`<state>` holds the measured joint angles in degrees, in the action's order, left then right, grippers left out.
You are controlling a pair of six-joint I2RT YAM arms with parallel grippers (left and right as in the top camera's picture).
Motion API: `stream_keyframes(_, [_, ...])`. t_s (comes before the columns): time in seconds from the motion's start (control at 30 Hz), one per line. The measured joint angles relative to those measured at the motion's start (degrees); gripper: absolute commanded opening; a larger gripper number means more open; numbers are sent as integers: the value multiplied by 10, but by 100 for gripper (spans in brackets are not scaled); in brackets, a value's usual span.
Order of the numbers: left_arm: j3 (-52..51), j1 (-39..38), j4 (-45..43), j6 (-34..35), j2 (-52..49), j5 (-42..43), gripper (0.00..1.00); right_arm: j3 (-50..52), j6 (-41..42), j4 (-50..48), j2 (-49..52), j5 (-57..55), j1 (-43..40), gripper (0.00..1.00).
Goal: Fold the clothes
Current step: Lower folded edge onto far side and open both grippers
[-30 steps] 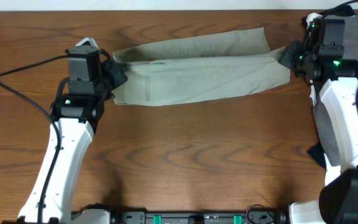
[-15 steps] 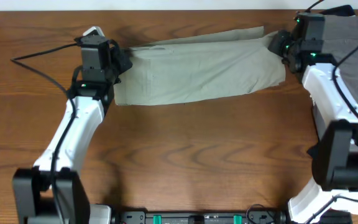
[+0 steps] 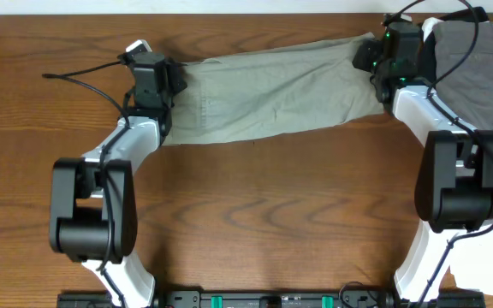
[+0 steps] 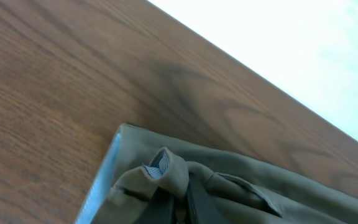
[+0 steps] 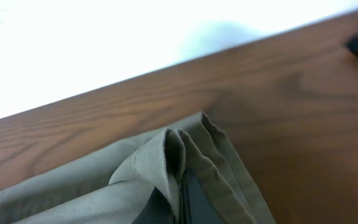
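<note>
Two grippers clamp opposite ends of the khaki shorts (image 3: 268, 85), drawn taut along the far edge of the table (image 3: 272, 214): left gripper (image 3: 175, 81) at the waistband end, right gripper (image 3: 368, 58) at the other, the long axis running arm to arm, neither arm nearer

Overhead looks straight down on the table (image 3: 246, 222); each wrist view peers closely at one end of the shorts (image 3: 272, 94).

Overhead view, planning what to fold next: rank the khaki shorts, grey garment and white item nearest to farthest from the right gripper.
1. Khaki shorts: held in the right gripper, stretching left.
2. Grey garment: just to its right, far edge.
3. White item: near-right corner.
</note>
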<state>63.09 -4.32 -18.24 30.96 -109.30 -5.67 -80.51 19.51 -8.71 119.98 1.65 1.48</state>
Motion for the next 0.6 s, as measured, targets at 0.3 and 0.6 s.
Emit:
stream_keyframes(0.3, [0, 0, -36, -10, -54, -23, 6, 0, -35, -51, 53, -11, 11, 2])
stream_keyframes(0.6, [0, 2, -69, -36, -59, -38, 17, 0, -51, -85, 106, -46, 12, 48])
